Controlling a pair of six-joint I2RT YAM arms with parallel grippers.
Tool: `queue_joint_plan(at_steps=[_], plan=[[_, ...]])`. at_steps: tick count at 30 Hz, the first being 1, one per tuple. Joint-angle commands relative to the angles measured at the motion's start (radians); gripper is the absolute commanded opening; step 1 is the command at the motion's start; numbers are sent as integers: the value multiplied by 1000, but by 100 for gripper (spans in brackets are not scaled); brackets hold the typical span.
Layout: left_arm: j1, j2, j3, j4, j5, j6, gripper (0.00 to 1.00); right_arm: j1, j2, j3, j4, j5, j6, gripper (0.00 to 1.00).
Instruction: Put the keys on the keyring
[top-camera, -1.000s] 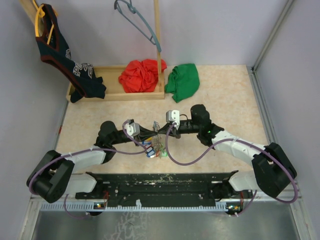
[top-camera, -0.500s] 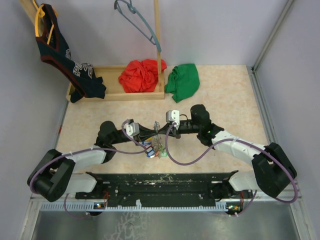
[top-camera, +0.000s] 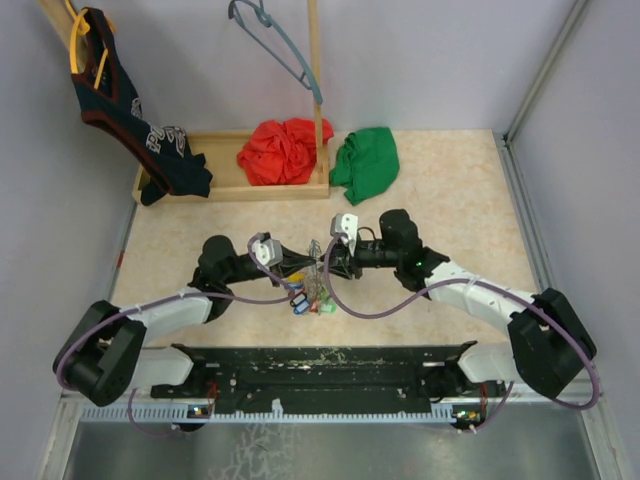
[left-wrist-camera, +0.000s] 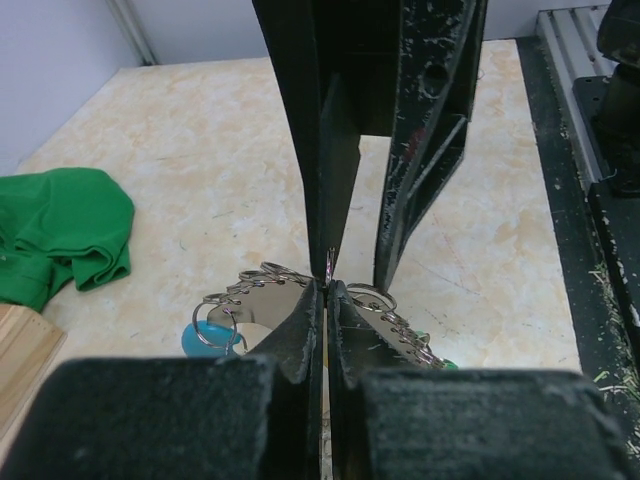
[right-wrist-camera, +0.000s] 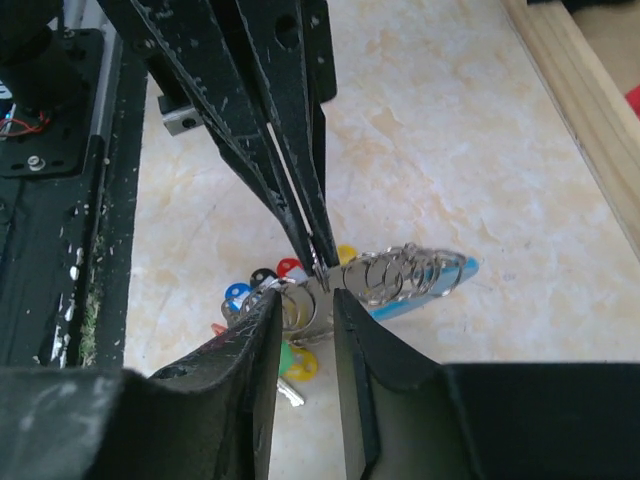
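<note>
barely moved: left gripper (left-wrist-camera: 325, 292), right gripper (right-wrist-camera: 303, 300) | left clamped on keyring (right-wrist-camera: 448, 283) | right parted around it

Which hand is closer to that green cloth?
Right. The right hand is on the near side of the green cloth, slightly left; the left hand is farther left.
</note>
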Motion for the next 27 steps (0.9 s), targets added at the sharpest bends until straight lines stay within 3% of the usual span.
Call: queue_joint_plan(at_steps=[1, 12, 13, 14, 15, 19, 27], plan=[[-6, -51, 66, -151, -59, 69, 0, 9, -71, 49, -113, 146, 163, 31], [-7, -79, 172, -397, -171, 41, 0, 1, -267, 81, -559, 631, 622, 55], [-7, -81, 185, -416, -184, 38, 0, 2, -293, 79, -580, 664, 649, 60], [-7, -82, 190, -434, -199, 28, 0, 1, -313, 75, -612, 694, 687, 81], [-7, -83, 195, -446, -214, 18, 0, 1, -337, 64, -629, 728, 734, 90], [-9, -93, 191, -458, -244, 4, 0, -5, -421, -7, -682, 838, 856, 91], [-18, -107, 201, -498, -287, -19, 0, -107, -355, 114, -1046, 1115, 990, 96]])
